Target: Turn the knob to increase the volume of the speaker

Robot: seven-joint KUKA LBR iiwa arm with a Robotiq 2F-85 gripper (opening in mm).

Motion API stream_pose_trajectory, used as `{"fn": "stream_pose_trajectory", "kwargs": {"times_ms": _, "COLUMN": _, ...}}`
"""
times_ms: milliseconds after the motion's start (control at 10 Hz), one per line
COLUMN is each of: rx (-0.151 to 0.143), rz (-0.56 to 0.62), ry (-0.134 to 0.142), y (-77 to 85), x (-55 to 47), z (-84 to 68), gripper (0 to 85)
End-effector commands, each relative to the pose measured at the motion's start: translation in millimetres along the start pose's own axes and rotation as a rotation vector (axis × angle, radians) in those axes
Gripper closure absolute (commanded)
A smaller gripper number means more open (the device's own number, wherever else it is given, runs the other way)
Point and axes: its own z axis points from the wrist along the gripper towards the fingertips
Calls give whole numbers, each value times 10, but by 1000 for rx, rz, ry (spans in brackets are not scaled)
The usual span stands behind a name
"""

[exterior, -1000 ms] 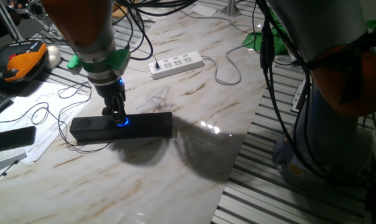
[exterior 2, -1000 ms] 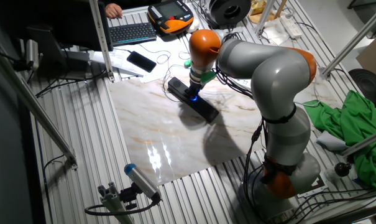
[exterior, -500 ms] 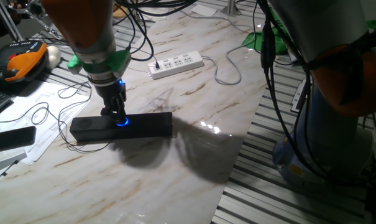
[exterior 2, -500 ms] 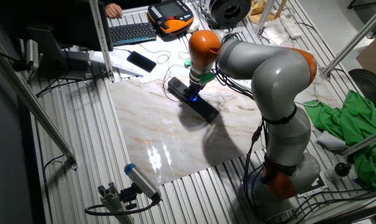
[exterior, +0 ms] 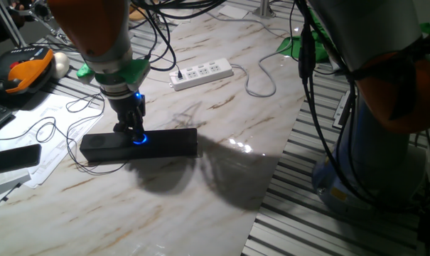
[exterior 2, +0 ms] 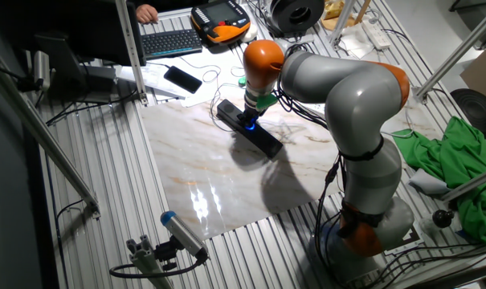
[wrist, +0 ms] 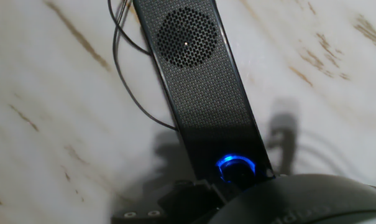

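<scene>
While the marble table (exterior: 222, 149) fills part of both fixed views, the grey-and-orange arm (exterior 2: 339, 88) bends down over its far side, its wrist wrapped in a green collar. Below that collar the gripper (exterior: 131, 131) points straight down onto the speaker (exterior: 165, 142), a long black bar lying flat on the marble near the table's edge. From the other fixed camera the speaker (exterior 2: 263, 140) runs diagonally, with the gripper (exterior 2: 249, 120) over its middle. The white power strip (exterior: 202, 73) lies well apart from it, further back on the table, and a flat black phone (exterior: 12, 158) rests on papers off to the side. A thin black cable (wrist: 128, 81) loops on the marble beside the speaker's grille end.

Smallest of all, the knob (exterior: 140, 139) glows blue in the middle of the bar, right at the fingertips. Seen from the hand camera, the blue ring (wrist: 235, 168) sits at the lower edge, partly covered by the dark body of the hand. Whether the fingers are pressed onto the knob or merely around it cannot be told.
</scene>
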Motion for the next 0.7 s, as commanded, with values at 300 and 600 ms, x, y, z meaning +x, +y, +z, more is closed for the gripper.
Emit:
{"fn": "stream_pose_trajectory", "kwargs": {"times_ms": 300, "rx": 27, "rz": -16, "ry": 7, "y": 8, "x": -5, "z": -8, "gripper": 510}}
{"fn": "stream_pose_trajectory", "kwargs": {"times_ms": 600, "rx": 54, "rz": -74, "ry": 21, "y": 23, "x": -8, "z": -19, "gripper": 340}}
